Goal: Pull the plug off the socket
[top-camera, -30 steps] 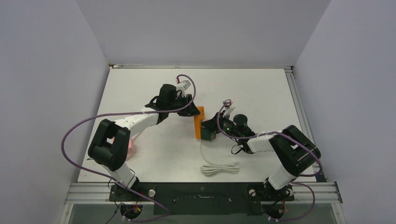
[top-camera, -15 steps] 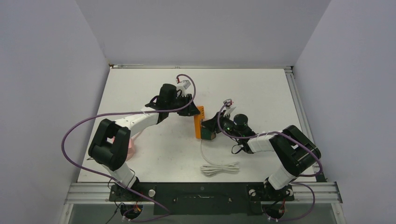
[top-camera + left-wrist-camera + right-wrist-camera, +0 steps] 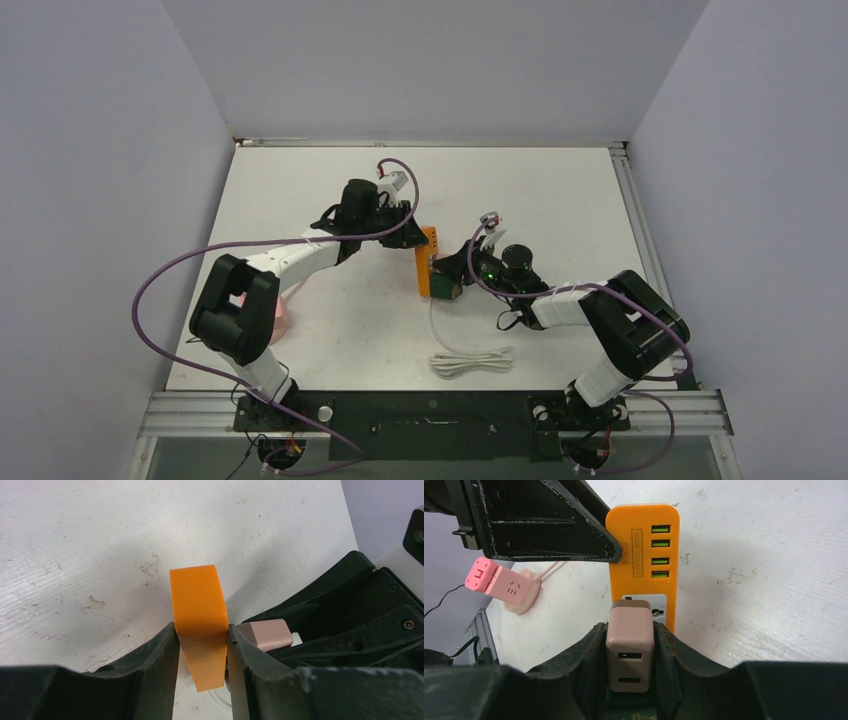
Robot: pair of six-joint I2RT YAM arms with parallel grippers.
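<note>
Cable (image 3: 470,360) coils near socket (image 3: 428,262) (pink adapter (image 3: 498,585) leftward).

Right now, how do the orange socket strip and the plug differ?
The socket strip is orange, long and flat; the plug is pale pinkish-beige, short and blocky. The left gripper clamps the socket strip; the right gripper clamps the plug. Both show USB ports.

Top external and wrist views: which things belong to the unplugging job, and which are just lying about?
Part of the job:
- orange plastic socket strip, clamped by the left end effector
- beige block-shaped plug, clamped by the right end effector

Lying about:
- pink cube adapter on its round pink base
- coiled white cable
</note>
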